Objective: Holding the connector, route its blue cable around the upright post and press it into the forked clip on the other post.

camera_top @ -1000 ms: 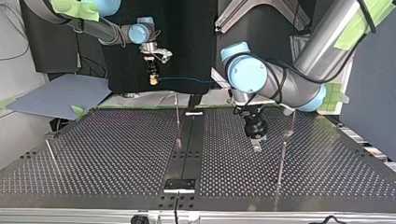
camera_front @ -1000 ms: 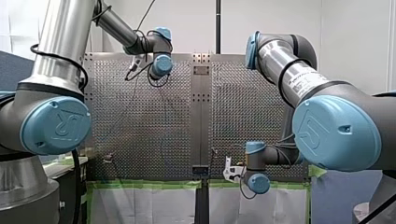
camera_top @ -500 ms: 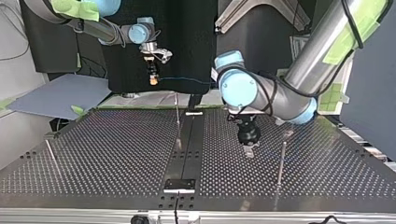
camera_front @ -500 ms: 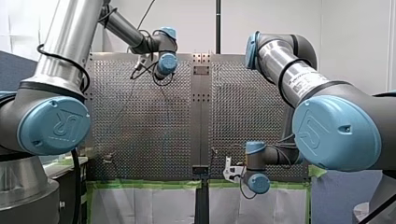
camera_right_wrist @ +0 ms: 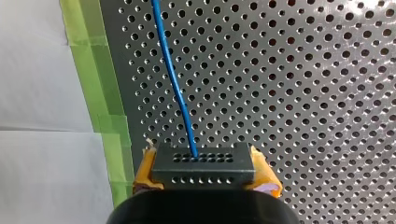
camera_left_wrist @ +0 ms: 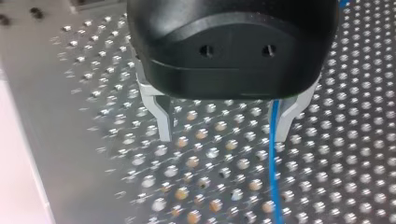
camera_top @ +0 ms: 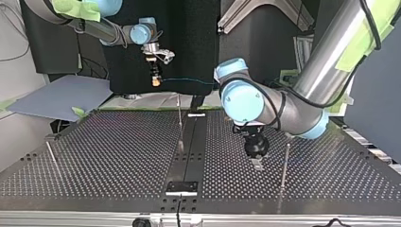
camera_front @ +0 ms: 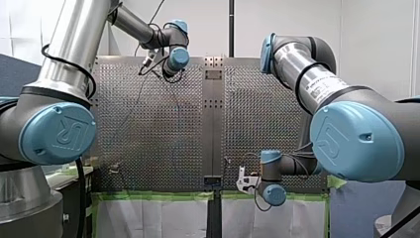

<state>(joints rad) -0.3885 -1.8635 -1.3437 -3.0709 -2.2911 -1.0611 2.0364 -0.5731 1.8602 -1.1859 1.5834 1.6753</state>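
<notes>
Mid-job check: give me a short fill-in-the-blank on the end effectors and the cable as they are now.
1. My right end effector grips the connector between ____ pads.
2. The cable leaving the connector is ____.
3. My left end effector has its fingers ____, gripping nothing.
4. The tape along the table's edge is ____.
Missing words: yellow; blue; open; green.

Bright, even room light fills the front view, and the table (camera_front: pixel 163 124) shows a mottled sheen. In the top view it lies dark, its holes glinting, before a black backdrop (camera_top: pixel 189 42). In the left wrist view the holes smear and glare under my left end effector (camera_left_wrist: pixel 224 135). In the right wrist view the connector (camera_right_wrist: pixel 203 163) is crisp.
</notes>
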